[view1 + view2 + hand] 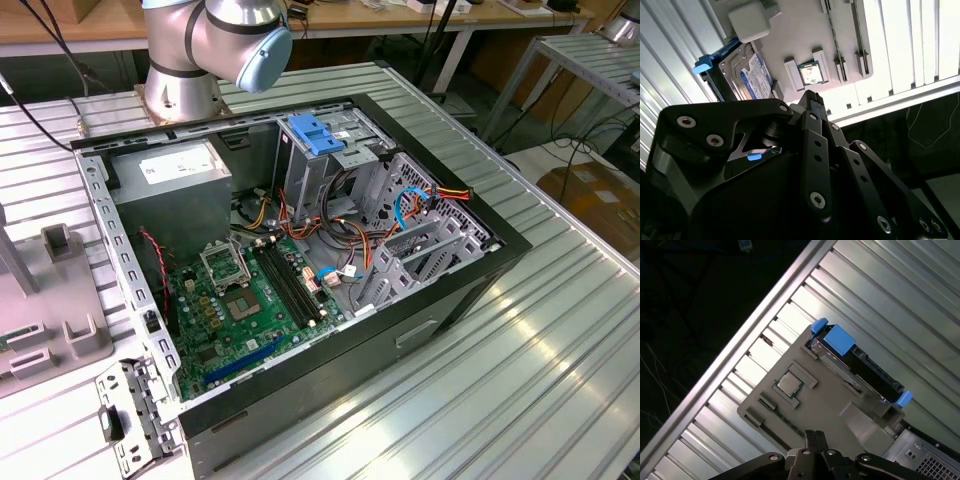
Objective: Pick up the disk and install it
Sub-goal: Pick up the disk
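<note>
The gripper [813, 434] hangs above a grey fixture [825, 405] and touches nothing. Its black fingers [808, 441] are pressed together at the tips and carry nothing.

The fixture lies flat on the ribbed metal counter [880, 290]. A small square processor chip [788, 383] sits in a recess of the fixture. The disk [871, 374] stands on its long edge in a slot along one side of the fixture, apart from the fingertips. In the second wrist view, the disk [754, 75] shows its white label with a blue band. Its black caddy has blue plastic tabs.

In the exterior view, the fixture [70, 345] sits at the exterior view's left, just beside the open computer case [500, 255]. The case holds a green motherboard [240, 300], a grey power supply box [170, 185] and a light-blue clip [315, 135] on top of the drive cage. The arm [215, 40] stands on its base behind the case.
</note>
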Available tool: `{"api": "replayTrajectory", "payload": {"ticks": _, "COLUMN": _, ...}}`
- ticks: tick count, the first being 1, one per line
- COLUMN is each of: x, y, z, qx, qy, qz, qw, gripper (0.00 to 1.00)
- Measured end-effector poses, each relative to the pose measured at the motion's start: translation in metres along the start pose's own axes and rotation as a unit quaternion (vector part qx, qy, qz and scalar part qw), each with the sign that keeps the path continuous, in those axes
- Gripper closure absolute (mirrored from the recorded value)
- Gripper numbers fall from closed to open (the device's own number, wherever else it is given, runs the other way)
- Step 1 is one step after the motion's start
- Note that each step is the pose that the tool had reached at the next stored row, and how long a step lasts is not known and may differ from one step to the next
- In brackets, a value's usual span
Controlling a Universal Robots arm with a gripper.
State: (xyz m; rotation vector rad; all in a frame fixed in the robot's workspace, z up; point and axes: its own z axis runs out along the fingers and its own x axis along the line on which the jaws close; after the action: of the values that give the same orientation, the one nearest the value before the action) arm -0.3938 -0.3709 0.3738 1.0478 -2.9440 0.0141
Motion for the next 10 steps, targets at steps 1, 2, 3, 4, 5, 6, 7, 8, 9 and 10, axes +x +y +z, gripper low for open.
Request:
{"api": "replayTrajectory", "payload": {"ticks": 1, "x": 0.0, "y": 0.0, "z": 0.0, "qx": 0.0001, "qy": 0.0, "qz": -0.004, "qw": 0.99999, "gripper": 0.89}}
{"api": "replayTrajectory", "payload": {"ticks": 2, "x": 0.0, "y": 0.0, "z": 0.0, "qx": 0.0001, "qy": 0.0, "qz": -0.007, "qw": 0.99998, "gripper": 0.89}}
{"api": "replayTrajectory", "payload": {"ticks": 3, "x": 0.0, "y": 0.0, "z": 0.0, "qx": 0.0002, "qy": -0.0001, "qz": -0.01, "qw": 0.99995, "gripper": 0.89}}
{"api": "replayTrajectory", "payload": {"ticks": 4, "x": 0.0, "y": 0.0, "z": 0.0, "qx": 0.0003, "qy": -0.0001, "qz": -0.014, "qw": 0.9999, "gripper": 0.89}}
{"api": "replayTrajectory", "payload": {"ticks": 5, "x": 0.0, "y": 0.0, "z": 0.0, "qx": 0.0003, "qy": -0.0001, "qz": -0.018, "qw": 0.99984, "gripper": 0.89}}
{"api": "replayTrajectory", "payload": {"ticks": 6, "x": 0.0, "y": 0.0, "z": 0.0, "qx": 0.0004, "qy": -0.0001, "qz": -0.02, "qw": 0.9998, "gripper": 0.89}}
{"api": "replayTrajectory", "payload": {"ticks": 7, "x": 0.0, "y": 0.0, "z": 0.0, "qx": 0.0004, "qy": -0.0001, "qz": -0.022, "qw": 0.99975, "gripper": 0.89}}
{"api": "replayTrajectory", "payload": {"ticks": 8, "x": 0.0, "y": 0.0, "z": 0.0, "qx": 0.0005, "qy": -0.0001, "qz": -0.025, "qw": 0.99969, "gripper": 0.89}}
{"api": "replayTrajectory", "payload": {"ticks": 9, "x": 0.0, "y": 0.0, "z": 0.0, "qx": 0.0005, "qy": -0.0001, "qz": -0.028, "qw": 0.99961, "gripper": 0.89}}
{"api": "replayTrajectory", "payload": {"ticks": 10, "x": 0.0, "y": 0.0, "z": 0.0, "qx": 0.0006, "qy": -0.0001, "qz": -0.031, "qw": 0.99952, "gripper": 0.89}}
